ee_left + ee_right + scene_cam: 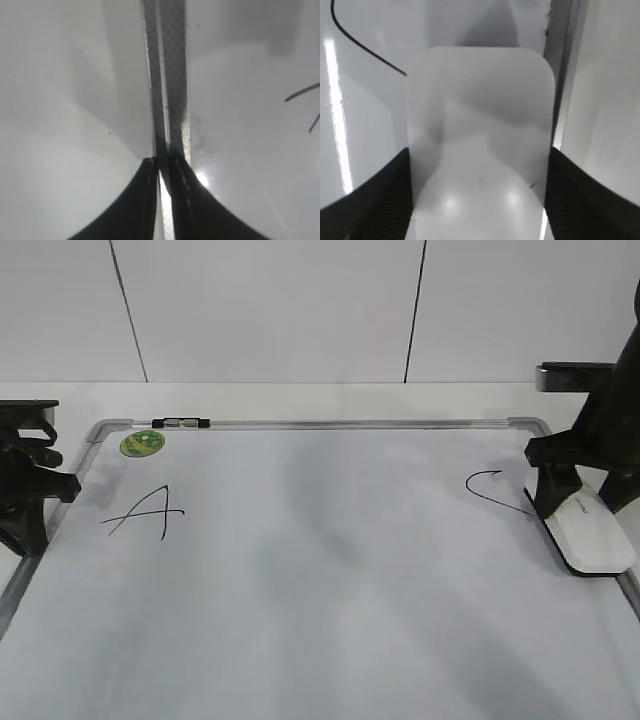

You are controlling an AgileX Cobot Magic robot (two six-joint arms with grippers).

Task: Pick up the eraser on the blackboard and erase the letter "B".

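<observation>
The blackboard [320, 570] shows only "A" [145, 512] and a partly hidden "C" [492, 488]. Right gripper [565, 508] clamps the eraser [592, 535] at the board's right edge, covering its rear. Left gripper [161, 165] fingers closed, empty.

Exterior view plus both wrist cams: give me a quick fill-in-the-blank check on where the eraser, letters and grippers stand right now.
1. The eraser rests at the ____ edge of the blackboard, seen from the exterior view.
2. The right gripper has one finger on each ____ of the eraser.
3. Between the "A" and the "C", no ____ can be seen on the board.
4. The left gripper hangs over the board's metal ____.

Missing words: right; side; B; frame
</observation>
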